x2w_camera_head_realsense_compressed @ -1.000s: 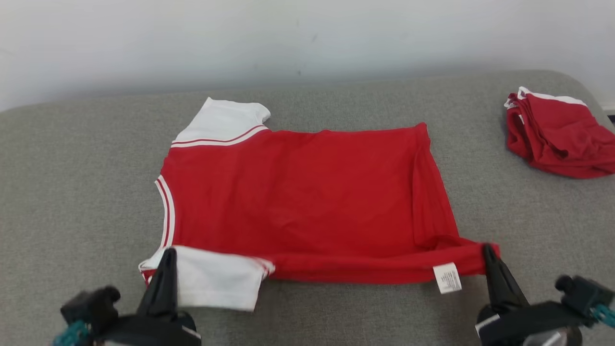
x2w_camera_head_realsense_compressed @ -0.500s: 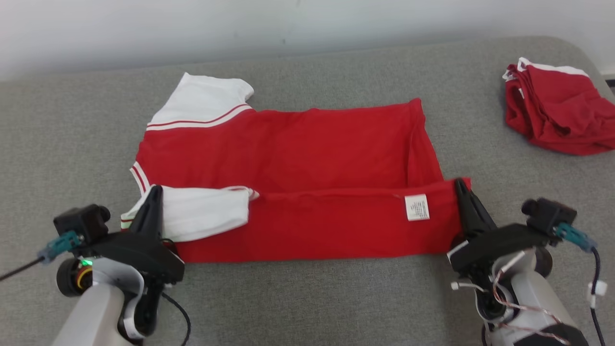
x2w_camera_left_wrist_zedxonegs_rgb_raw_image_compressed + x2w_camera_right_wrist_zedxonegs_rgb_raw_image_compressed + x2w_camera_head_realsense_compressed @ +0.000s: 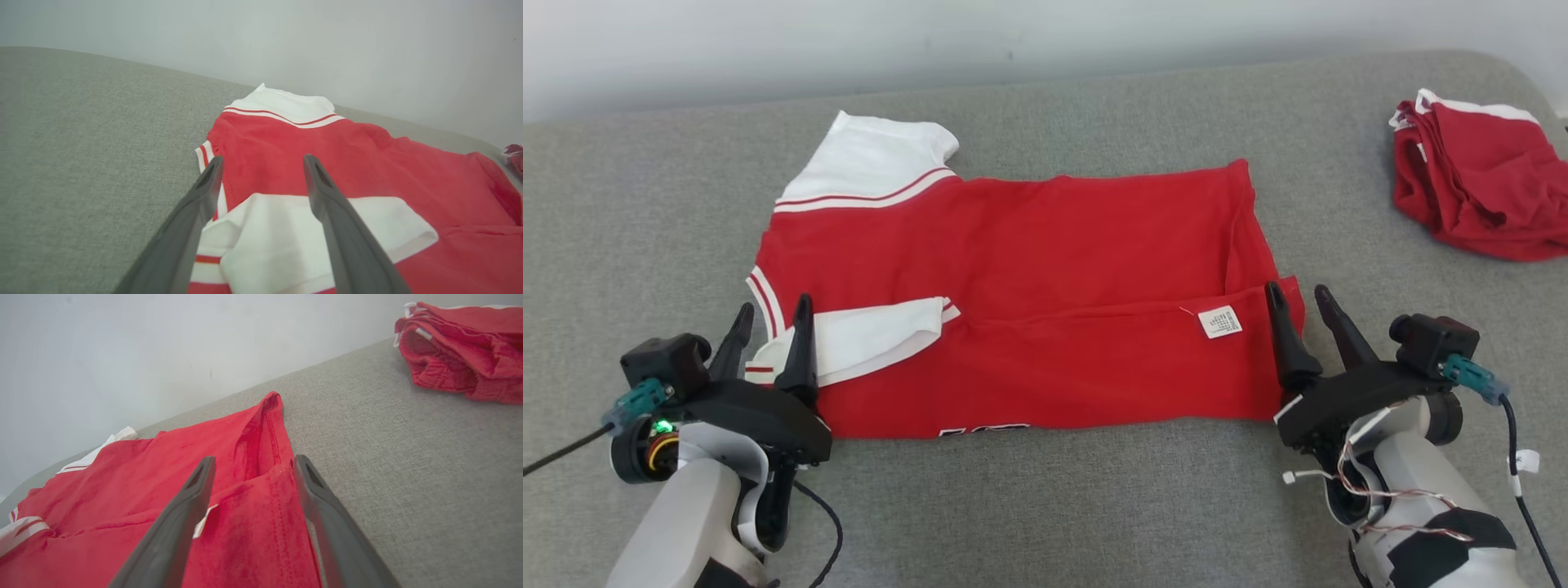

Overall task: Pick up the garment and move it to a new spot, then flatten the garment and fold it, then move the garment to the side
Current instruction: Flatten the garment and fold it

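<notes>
Evidently, the left gripper (image 3: 774,304) and right gripper (image 3: 1294,287) were spread open, nothing grasped, and the garment (image 3: 1029,245) was judged best smoothed before refolding.

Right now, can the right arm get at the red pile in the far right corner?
Probably yes. The right end effector is open and grips nothing, and only bare cushion lies between it and the pile. It may need a long stretch.

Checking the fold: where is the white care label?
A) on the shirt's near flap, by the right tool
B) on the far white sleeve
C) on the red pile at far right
A: the care label lies on the shirt, just left of the right tool.
</notes>
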Robot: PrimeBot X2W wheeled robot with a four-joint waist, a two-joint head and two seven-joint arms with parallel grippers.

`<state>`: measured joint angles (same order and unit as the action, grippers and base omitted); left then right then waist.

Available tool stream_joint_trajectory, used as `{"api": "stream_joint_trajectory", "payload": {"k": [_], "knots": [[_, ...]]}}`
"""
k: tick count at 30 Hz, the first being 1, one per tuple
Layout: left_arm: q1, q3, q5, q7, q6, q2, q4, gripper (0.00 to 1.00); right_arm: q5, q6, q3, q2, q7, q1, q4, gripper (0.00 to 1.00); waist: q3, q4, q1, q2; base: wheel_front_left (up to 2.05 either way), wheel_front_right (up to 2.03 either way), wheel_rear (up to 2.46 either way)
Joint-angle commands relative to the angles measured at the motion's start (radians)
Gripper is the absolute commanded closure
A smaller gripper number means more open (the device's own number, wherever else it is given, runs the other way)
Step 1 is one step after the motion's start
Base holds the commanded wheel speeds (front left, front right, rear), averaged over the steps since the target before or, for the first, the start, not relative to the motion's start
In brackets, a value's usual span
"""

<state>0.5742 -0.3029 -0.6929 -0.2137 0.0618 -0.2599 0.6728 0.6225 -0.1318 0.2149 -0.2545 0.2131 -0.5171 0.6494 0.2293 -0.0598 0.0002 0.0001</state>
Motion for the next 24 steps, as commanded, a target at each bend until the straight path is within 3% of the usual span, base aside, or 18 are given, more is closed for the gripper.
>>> {"api": "stream_joint_trajectory", "payload": {"k": [1,11,18,24], "knots": [[-0.008,-0.001,0.006,-0.007,0.001,0.001,0.002,0.0,-0.006,0.003,0.006,-0.002,0.006,0.014,0.002,0.0,-0.018,0.012,-0.0002,-0.0001,0.0,0.0,0.0],[-0.191,0.043,0.042,-0.051,-0.021,-0.01,-0.084,0.0,-0.031,0.003,0.012,-0.068,0.047,0.161,-0.055,0.0,-0.088,0.033,-0.0002,-0.0001,0.0,0.0,0.0],[-0.314,0.041,0.063,-0.051,-0.043,-0.024,-0.136,0.0,-0.042,0.003,-0.028,-0.057,0.051,0.237,-0.085,0.0,-0.09,0.035,-0.0002,-0.0001,0.0,0.0,0.0],[-0.304,0.031,0.064,-0.043,-0.051,-0.025,-0.139,0.0,-0.06,0.003,-0.034,-0.043,0.046,0.232,-0.072,0.0,-0.08,0.032,-0.0002,-0.0001,0.0,0.0,0.0]]}}
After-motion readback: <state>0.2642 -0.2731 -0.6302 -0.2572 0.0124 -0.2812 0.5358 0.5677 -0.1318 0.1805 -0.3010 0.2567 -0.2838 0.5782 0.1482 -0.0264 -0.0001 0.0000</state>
